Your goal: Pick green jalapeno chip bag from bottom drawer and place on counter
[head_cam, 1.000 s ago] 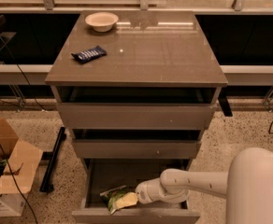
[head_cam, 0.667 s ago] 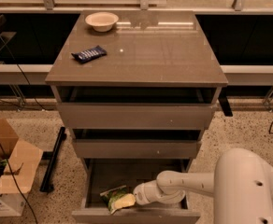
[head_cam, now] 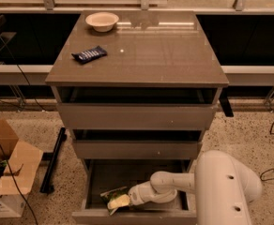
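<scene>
The green jalapeno chip bag (head_cam: 114, 200) lies at the front left of the open bottom drawer (head_cam: 137, 216), green foil with my gripper's yellowish finger over it. My gripper (head_cam: 130, 197) reaches into the drawer from the right, on a white arm, and is right against the bag's right side. The bag does not hide the gripper's tip. The counter (head_cam: 146, 55) is the glossy grey-brown top of the cabinet, above the two shallower drawers.
A white bowl (head_cam: 102, 20) stands at the counter's back left and a dark blue candy wrapper (head_cam: 89, 54) lies on its left side. A cardboard box (head_cam: 5, 172) and a black bar (head_cam: 52, 161) are on the floor to the left. My white arm housing (head_cam: 226, 186) fills the lower right.
My gripper has edged a little left and down, closer against the bag. The arm housing has swung further into view. The bag has not visibly moved.
</scene>
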{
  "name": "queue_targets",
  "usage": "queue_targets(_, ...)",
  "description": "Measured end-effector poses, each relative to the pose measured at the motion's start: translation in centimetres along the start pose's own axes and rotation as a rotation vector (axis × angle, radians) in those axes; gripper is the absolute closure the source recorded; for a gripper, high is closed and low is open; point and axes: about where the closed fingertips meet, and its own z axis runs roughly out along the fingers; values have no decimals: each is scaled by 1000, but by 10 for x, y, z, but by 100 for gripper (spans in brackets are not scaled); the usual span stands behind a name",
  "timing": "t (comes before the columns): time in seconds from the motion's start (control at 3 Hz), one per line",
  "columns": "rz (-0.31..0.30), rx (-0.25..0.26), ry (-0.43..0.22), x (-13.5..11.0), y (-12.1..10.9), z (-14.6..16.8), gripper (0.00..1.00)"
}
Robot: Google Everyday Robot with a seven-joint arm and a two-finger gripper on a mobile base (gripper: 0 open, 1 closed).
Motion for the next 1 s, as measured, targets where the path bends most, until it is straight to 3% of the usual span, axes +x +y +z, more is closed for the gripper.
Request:
queue_targets(0.33,10,-14,7,-1,-1,8,38)
queue_targets(1.0,-25,-18,-45,-13,15,-14,84)
